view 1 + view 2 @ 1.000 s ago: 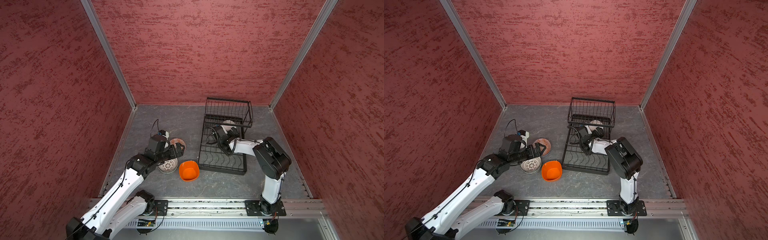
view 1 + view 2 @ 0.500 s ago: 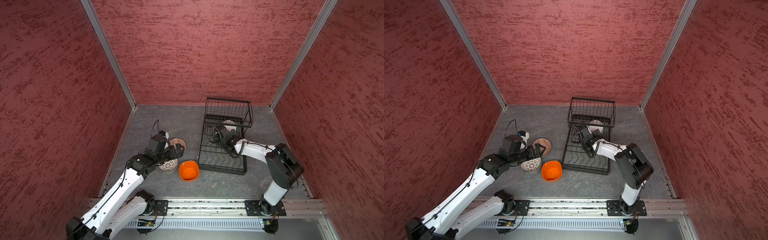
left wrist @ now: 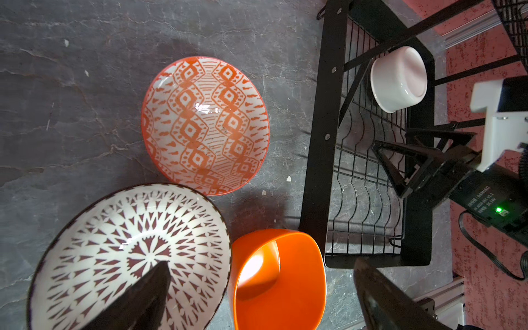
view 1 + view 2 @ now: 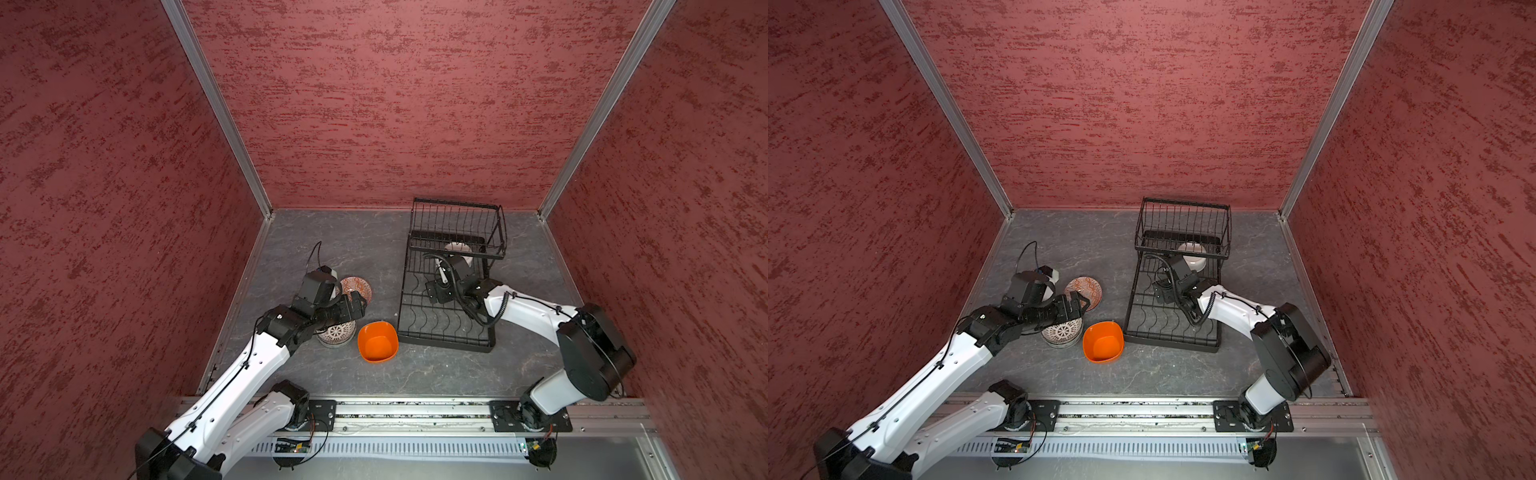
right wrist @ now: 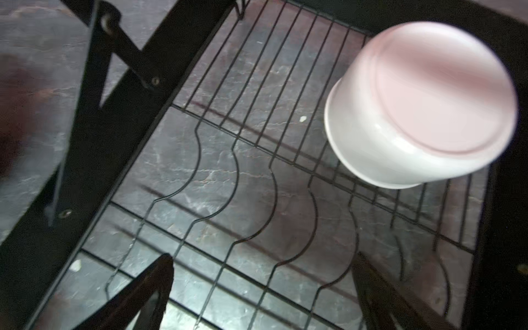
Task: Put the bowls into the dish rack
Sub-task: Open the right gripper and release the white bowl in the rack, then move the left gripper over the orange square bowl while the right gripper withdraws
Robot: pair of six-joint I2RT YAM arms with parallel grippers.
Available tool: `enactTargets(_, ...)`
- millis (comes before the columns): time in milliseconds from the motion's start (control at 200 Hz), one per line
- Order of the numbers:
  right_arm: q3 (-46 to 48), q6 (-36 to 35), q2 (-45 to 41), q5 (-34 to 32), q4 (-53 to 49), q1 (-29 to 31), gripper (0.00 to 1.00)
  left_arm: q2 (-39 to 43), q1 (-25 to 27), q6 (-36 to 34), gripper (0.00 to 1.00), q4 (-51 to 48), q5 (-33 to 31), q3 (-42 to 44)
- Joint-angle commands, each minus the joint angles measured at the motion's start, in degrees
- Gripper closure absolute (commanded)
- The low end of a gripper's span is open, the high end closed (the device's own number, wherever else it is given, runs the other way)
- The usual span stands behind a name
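Note:
The black wire dish rack [image 4: 446, 332] [image 4: 1171, 332] stands right of centre, with a white bowl [image 4: 457, 248] [image 4: 1192, 257] [image 5: 420, 105] upside down on its base under the raised basket. My right gripper [image 4: 436, 291] [image 4: 1163, 289] [image 5: 263, 260] hovers open over the base [image 5: 123, 114], empty, apart from that bowl. My left gripper [image 4: 359, 305] [image 4: 1079, 303] [image 3: 261, 264] is open above three bowls on the floor: a red-orange patterned bowl [image 4: 357, 286] [image 3: 204, 125], a dark-patterned bowl [image 4: 336, 332] [image 3: 128, 257] and a plain orange bowl [image 4: 377, 341] [image 3: 280, 280]. It holds nothing.
Red textured walls close in the grey floor [image 4: 340, 245] on three sides. A metal rail [image 4: 415, 411] runs along the front edge under both arm bases. The right arm's elbow [image 4: 594, 353] sits near the right wall. The orange bowl lies close to the rack's near corner.
The right arm's elbow has swung right and toward the front rail, drawing its gripper slightly back from the white bowl. The left arm and all bowls stay put.

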State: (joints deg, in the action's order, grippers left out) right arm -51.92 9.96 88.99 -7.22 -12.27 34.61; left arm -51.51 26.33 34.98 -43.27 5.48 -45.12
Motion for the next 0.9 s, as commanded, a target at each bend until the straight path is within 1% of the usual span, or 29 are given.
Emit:
enactTargets(0, 1.3, 2.4, -3.2, 8.9, 1.0, 0.4, 0.01, -0.3, 0.2, 0.0, 0.01, -1.6, -0.7, -1.4)
enactTargets(165, 1.5, 2.7, -3.2, 8.5, 0.7, 0.4, 0.02, -0.4, 0.4, 0.2, 0.0, -1.2, -0.7, -0.9)
enactTargets(531, 0.5, 2.5, 3.9, 7.5, 1.0, 0.4, 0.01, 0.0, 0.4, -0.2, 0.0, -1.1, -0.8, -1.1)
enactTargets(666, 1.4, 1.9, 3.1, 9.9, 1.7, 0.4, 0.01, 0.0, 0.4, -0.4, 0.0, -1.2, -0.9, -1.3)
enactTargets(892, 2.1, -0.5, -1.7, 15.0, -1.4, 0.5, 0.01, -0.3, 0.4, -0.5, 0.0, -2.8, -1.0, -1.9)
